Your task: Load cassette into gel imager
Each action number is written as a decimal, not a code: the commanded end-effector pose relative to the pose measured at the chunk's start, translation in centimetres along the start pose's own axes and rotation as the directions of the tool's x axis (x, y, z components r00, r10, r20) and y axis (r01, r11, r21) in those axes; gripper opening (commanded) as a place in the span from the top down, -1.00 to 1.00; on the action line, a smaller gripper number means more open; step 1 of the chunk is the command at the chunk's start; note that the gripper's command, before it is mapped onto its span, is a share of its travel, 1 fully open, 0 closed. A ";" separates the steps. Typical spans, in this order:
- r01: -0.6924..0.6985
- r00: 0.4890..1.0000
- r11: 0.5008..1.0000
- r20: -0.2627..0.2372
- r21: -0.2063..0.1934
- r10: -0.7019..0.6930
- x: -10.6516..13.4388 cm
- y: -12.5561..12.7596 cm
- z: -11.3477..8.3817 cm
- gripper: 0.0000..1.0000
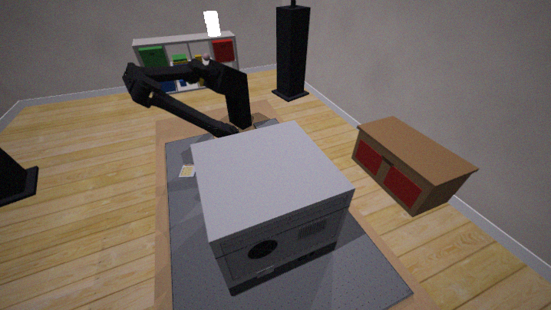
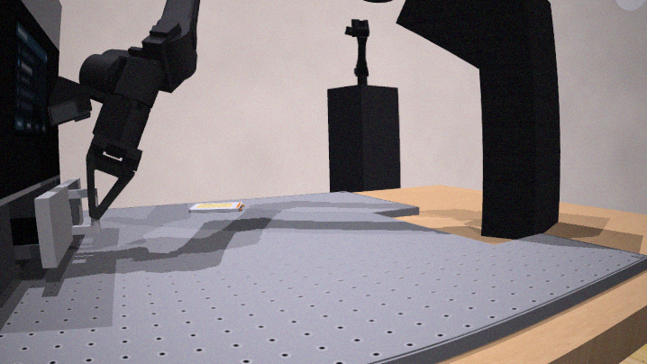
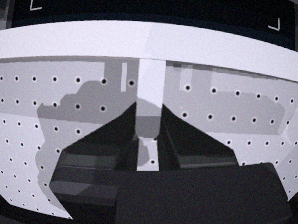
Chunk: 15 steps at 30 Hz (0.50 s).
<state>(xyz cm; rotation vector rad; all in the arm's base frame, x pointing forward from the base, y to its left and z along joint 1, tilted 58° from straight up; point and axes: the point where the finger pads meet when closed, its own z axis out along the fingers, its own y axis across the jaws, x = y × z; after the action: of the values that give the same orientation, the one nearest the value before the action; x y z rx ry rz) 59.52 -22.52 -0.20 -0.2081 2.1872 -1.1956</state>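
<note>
The gel imager IM [image 1: 269, 181] [image 2: 31, 95] stands upright on the grey mat. Its drawer front [image 2: 58, 226] [image 3: 90, 42] stands out from the housing, with a gap behind it. Behind the front in the wrist view shows a strip of dark glass [image 3: 150, 10] with two corner marks, one at the left [image 3: 31, 7] and one at the right [image 3: 278, 26]. My gripper [image 2: 95, 218] [image 3: 147, 109] is shut on the pale drawer handle [image 3: 151, 80]. FINISHED, a white cassette [image 1: 187, 171] [image 2: 216, 207] with a yellow face and an orange end, lies flat on the mat, away from the gripper.
The perforated mat [image 1: 185, 216] [image 2: 294, 271] lies on a wooden table [image 2: 601, 334]. The arm's black column [image 2: 520, 135] [image 1: 239, 100] stands at the far end from IM. A brown cabinet [image 1: 420, 150] and a black pedestal [image 1: 292, 50] stand off the table.
</note>
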 end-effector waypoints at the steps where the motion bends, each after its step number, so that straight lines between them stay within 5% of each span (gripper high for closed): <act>1: 0.064 0.991 0.996 -0.115 -0.062 -0.070 7.1 3.3 1.2 0.85; 15: 0.064 0.991 0.996 -0.115 -0.062 -0.071 7.3 3.4 1.1 0.85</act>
<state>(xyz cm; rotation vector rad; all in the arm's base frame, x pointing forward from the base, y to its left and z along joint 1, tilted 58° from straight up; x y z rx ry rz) 59.38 -22.53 -0.25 -0.2067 2.1862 -1.1961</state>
